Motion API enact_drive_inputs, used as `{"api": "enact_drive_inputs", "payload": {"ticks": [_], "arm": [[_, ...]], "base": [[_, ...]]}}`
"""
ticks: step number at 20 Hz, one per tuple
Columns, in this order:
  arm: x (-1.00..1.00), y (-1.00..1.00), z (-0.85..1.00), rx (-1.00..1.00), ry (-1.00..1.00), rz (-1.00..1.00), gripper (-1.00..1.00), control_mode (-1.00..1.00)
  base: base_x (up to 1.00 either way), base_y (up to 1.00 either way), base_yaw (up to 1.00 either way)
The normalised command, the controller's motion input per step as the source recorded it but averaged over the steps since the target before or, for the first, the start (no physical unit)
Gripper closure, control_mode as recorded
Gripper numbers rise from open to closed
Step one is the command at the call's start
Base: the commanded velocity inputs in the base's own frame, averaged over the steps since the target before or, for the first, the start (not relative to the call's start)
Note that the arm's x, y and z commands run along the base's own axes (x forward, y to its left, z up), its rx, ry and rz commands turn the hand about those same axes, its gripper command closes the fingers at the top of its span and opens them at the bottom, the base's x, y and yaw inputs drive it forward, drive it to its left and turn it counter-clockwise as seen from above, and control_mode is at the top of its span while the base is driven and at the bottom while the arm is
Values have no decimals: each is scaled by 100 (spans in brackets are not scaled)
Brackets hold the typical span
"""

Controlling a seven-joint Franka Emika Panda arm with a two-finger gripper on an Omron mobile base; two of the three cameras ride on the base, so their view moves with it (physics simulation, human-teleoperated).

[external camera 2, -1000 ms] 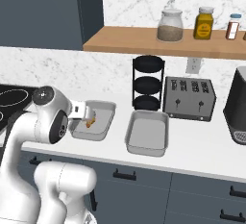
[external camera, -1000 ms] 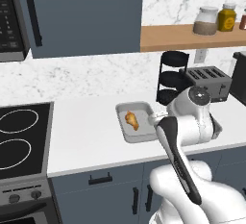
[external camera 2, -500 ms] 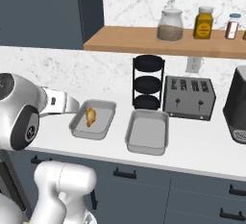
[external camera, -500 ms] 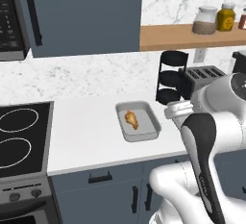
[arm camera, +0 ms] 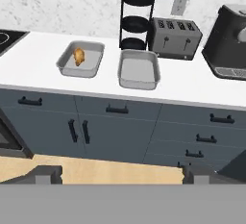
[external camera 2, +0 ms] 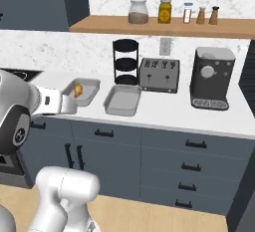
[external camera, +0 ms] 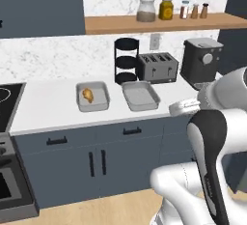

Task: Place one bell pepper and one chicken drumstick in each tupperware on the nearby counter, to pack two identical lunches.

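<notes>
White, smooth counter carried your two shallow grey trays with rounded corners; the left tray held one lumpy golden drumstick, the right tray sat beside it. Your gripper stood wide, holding nothing.

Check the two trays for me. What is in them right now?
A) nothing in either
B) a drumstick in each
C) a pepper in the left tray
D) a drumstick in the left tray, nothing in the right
D: one chicken drumstick lies in the left tupperware, while the right tupperware holds nothing.
</notes>
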Motion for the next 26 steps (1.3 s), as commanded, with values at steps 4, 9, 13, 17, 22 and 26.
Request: {"api": "enact_drive_inputs", "payload": {"ticks": [4,9,13,17,22,26], "arm": [[0,0,0,0,0,0,-100,100],[0,0,0,0,0,0,-100,100],[0,0,0,0,0,0,-100,100],[0,0,0,0,0,0,-100,100],[0,0,0,0,0,0,-100,100],[0,0,0,0,0,0,-100,100]], "base": [[-66,-100,0],[-52,-100,0],[-15,-100,0],[0,-100,1],[11,-100,0],[38,-96,0]]}}
